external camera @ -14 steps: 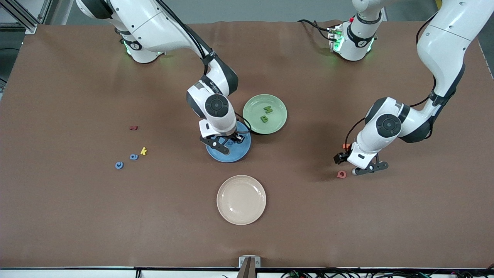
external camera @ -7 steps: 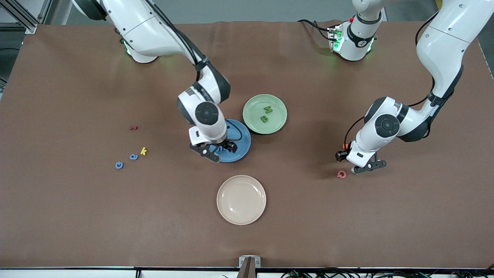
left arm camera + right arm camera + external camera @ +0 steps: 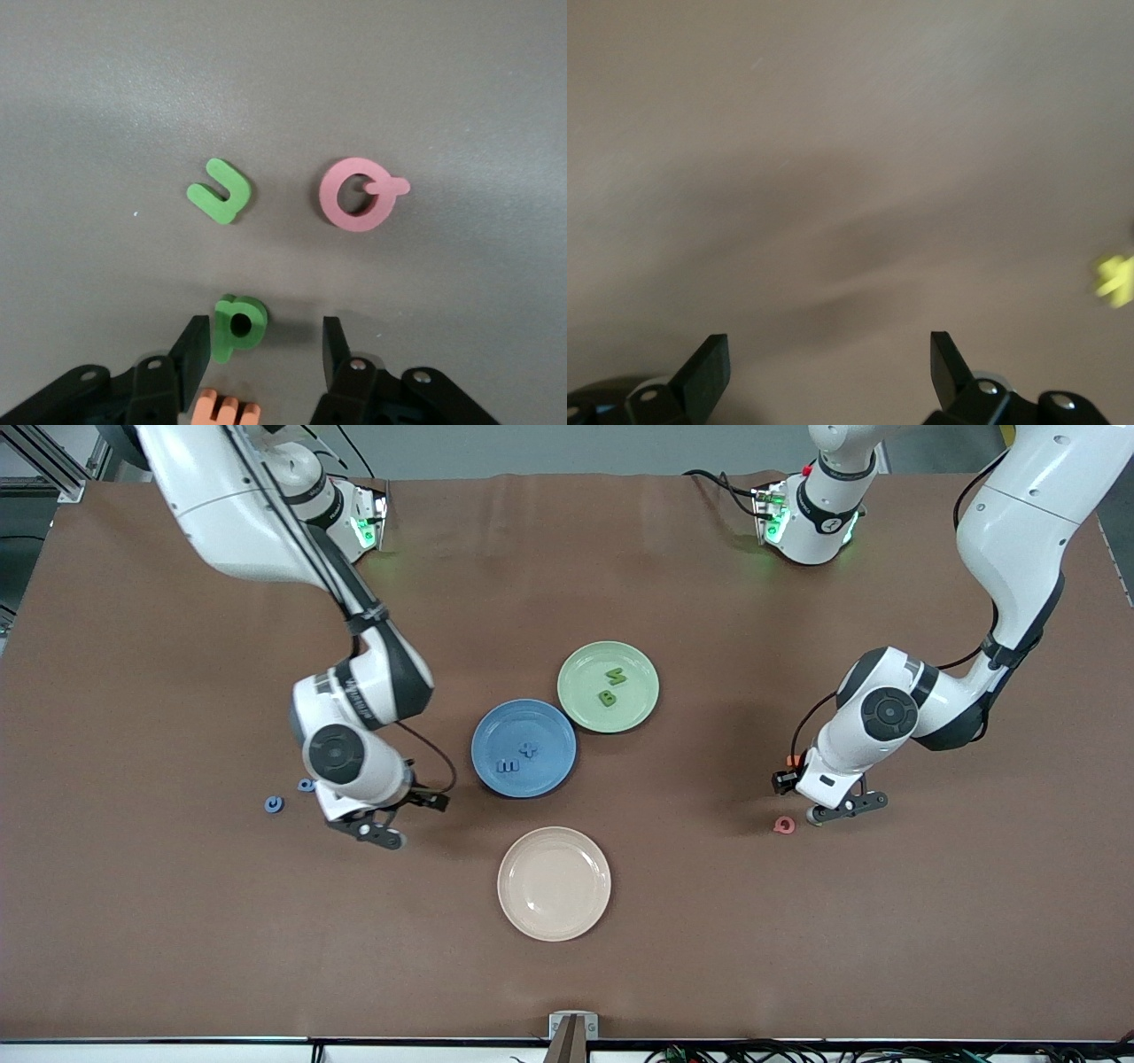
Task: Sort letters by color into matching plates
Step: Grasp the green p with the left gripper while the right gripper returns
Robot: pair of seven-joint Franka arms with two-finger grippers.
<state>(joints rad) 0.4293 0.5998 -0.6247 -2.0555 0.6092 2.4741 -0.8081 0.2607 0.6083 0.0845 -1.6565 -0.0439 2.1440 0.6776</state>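
My left gripper (image 3: 261, 341) half-open around green p (image 3: 237, 324); may snag orange letter (image 3: 227, 412) beside. Right gripper (image 3: 828, 363) wide open, empty.

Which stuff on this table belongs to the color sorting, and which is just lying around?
Job: blue plate, green plate, two sorted blue letters, two sorted green letters, two loose blue letters, two loose green letters.
Lying about: cream plate, pink letter, orange letter, yellow letter.

Left gripper (image 3: 261, 341) low, jaws partly closed — right gripper (image 3: 828, 363) raised, jaws wide apart
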